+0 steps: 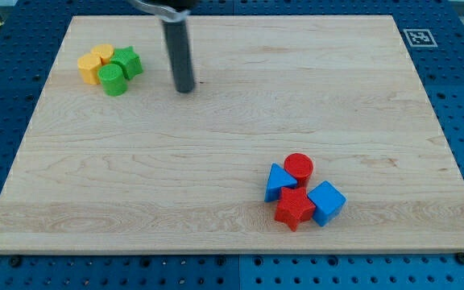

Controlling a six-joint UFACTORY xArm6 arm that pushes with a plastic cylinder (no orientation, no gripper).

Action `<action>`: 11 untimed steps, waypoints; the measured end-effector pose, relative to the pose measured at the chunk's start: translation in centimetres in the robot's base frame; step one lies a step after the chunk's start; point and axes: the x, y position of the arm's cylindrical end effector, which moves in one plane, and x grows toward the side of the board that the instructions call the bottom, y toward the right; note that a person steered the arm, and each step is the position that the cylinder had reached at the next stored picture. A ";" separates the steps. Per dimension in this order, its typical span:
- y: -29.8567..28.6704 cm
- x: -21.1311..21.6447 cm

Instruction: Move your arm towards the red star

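The task is judged as barely begun: my tip (184, 89) is placed near the view's top left of the counter (216, 161), well apart from the red star (294, 209). The end effector is only a straight rod, w/o jaws, so no open or closed state can be told; nothing is touched by it.

The red star is found far from the tip, toward the view's bottom right. It is packed in a cluster: red cylinder (299, 167) above it, blue triangle (279, 181) at its left, blue cube (326, 201) at its right, all touching approx. Almost the whole diagonal travel is left.
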 end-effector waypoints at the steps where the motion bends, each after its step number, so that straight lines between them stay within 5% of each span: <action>1: 4.0 4.6; 3: 4.3 7.5; 5: 18.2 8.4; 7: 26.9 19.1; 8: 25.1 23.3; 10: 9.8 23.0; 11: 9.0 23.0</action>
